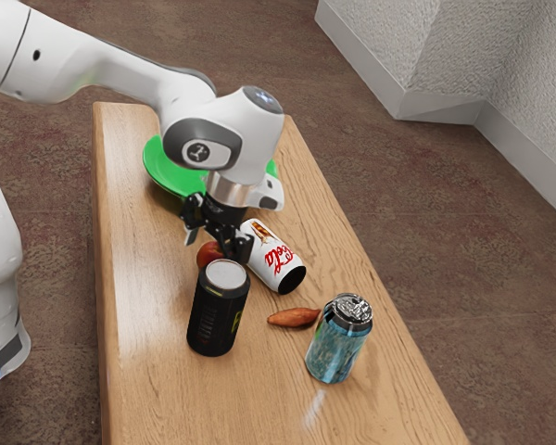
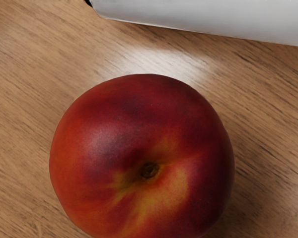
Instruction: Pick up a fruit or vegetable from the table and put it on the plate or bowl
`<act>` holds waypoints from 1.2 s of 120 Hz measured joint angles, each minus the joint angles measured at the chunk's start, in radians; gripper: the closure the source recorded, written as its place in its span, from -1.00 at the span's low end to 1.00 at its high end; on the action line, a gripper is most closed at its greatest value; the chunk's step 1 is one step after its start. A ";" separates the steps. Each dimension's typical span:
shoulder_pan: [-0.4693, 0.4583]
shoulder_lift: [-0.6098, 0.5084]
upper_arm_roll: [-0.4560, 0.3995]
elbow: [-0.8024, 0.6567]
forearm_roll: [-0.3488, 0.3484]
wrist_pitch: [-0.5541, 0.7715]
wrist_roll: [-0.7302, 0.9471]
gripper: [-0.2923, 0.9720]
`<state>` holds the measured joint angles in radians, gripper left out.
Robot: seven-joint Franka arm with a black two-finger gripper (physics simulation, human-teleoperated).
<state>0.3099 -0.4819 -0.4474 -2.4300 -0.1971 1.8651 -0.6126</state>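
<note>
Where the arm bends over from the exterior view's upper left and points its hand straight down, the black gripper hangs low with its fingers spread, unclenched, one to each side of the peach. The peach sits on the wooden table right beneath the hand, dark red with a yellow patch around its stem pit, as the wrist view shows.

Just beside it lies a white can on its side, carrying red script I can't read. In front of it stands a black can with pale green markings, too small to read.

Behind the hand is the green plate. Further off lie an orange sweet potato and an upright teal can.
</note>
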 joint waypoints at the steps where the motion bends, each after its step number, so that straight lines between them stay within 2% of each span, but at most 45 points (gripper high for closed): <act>1: 0.000 0.001 0.000 0.000 0.000 0.001 0.000 -0.54; 144: 0.006 0.079 0.031 -0.001 0.014 0.076 0.065 -0.54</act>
<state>0.3160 -0.4025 -0.4166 -2.4313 -0.1835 1.9411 -0.5474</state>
